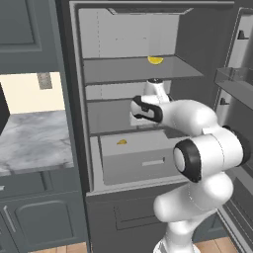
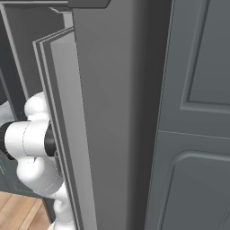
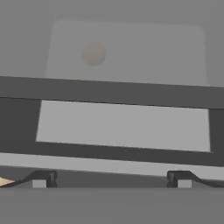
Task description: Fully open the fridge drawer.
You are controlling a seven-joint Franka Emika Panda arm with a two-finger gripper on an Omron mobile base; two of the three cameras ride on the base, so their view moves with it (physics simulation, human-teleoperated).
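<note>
The fridge drawer (image 1: pixel 129 167) is a wide light-grey bin at the bottom of the open fridge, with a small pale bar handle (image 1: pixel 153 162) on its flat front. It stands a little forward of the shelves, and a small yellow item (image 1: pixel 121 142) shows at its top. My arm reaches into the fridge above the drawer, and its forearm hides the fingers in the left base view. In the hand view my gripper (image 3: pixel 111 179) is open, its fingertips (image 3: pixel 41 179) far apart with nothing between them. Ahead of them lie pale grey panels crossed by a dark bar (image 3: pixel 112 92).
Flat grey shelves (image 1: pixel 138 69) sit above the drawer, and the upper one carries a yellow fruit (image 1: pixel 155 60). The open fridge door (image 2: pixel 103 134) stands at the right, close to the arm. A marble counter (image 1: pixel 34 141) is at the left, and a dark panel (image 1: pixel 133 212) lies below the drawer.
</note>
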